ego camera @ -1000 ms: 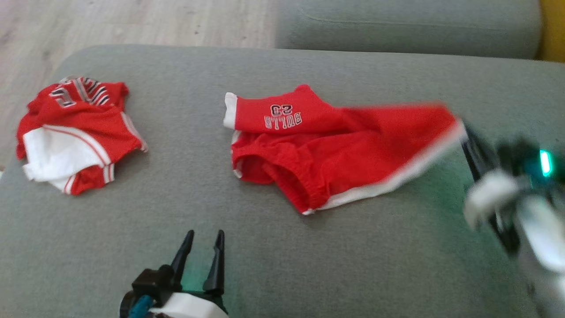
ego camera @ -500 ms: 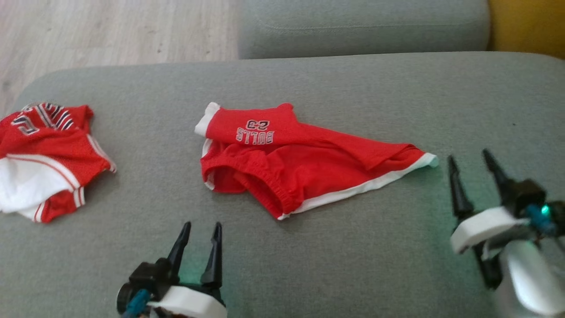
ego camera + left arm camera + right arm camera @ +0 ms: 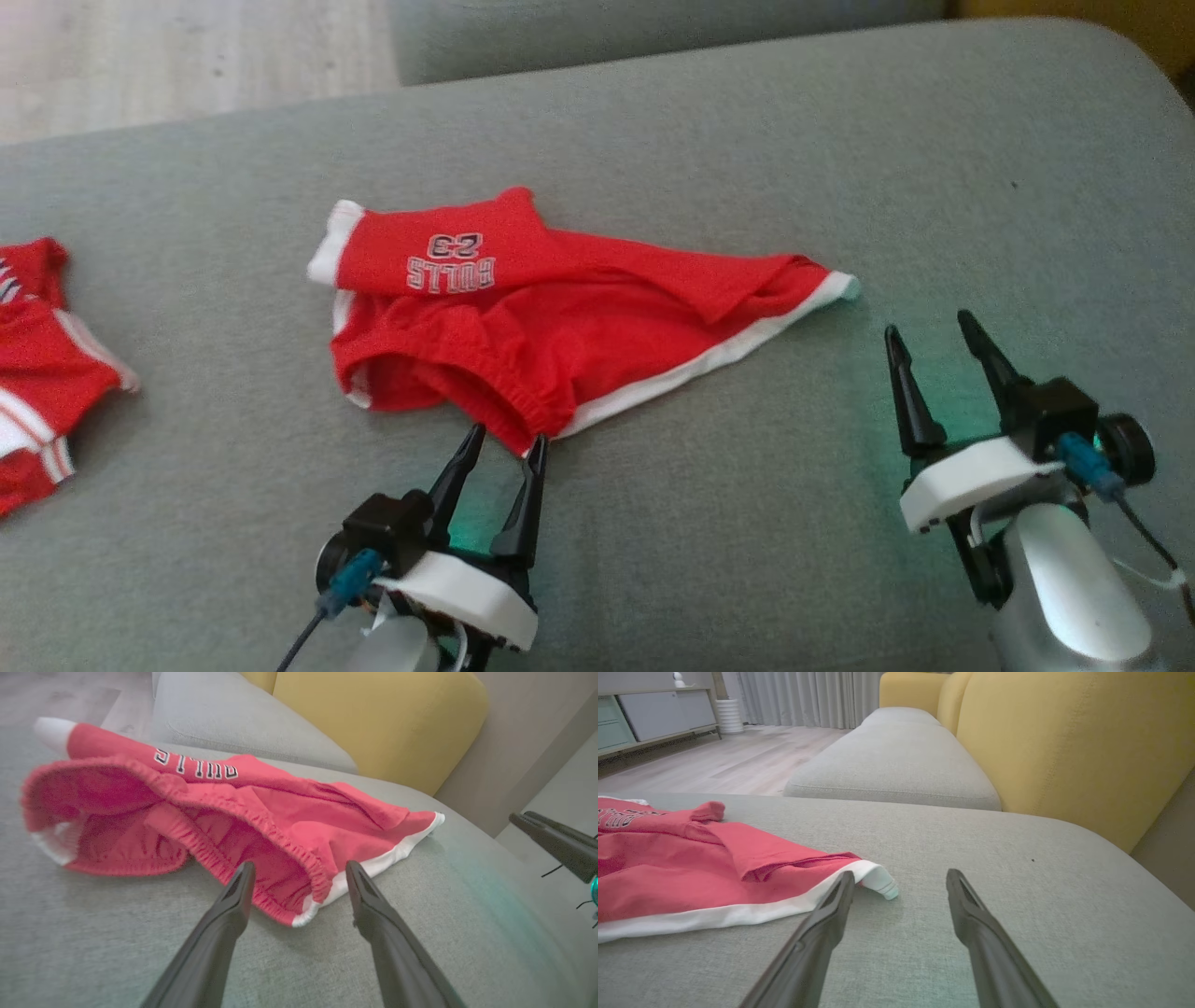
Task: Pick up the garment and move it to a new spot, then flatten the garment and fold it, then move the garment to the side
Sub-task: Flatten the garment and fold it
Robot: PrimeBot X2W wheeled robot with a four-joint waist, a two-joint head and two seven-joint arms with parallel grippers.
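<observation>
Whereas the right end effector [image 3: 926, 322] pinched the shorts [image 3: 607, 317] before, it and the left end effector [image 3: 510, 433] now gape.

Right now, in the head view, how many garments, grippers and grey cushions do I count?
Garments: 2, the red shorts and a second red garment at the left edge
Grippers: 2, left gripper and right gripper
Grey cushions: 2, near cushion and far cushion
Total: 6
</observation>
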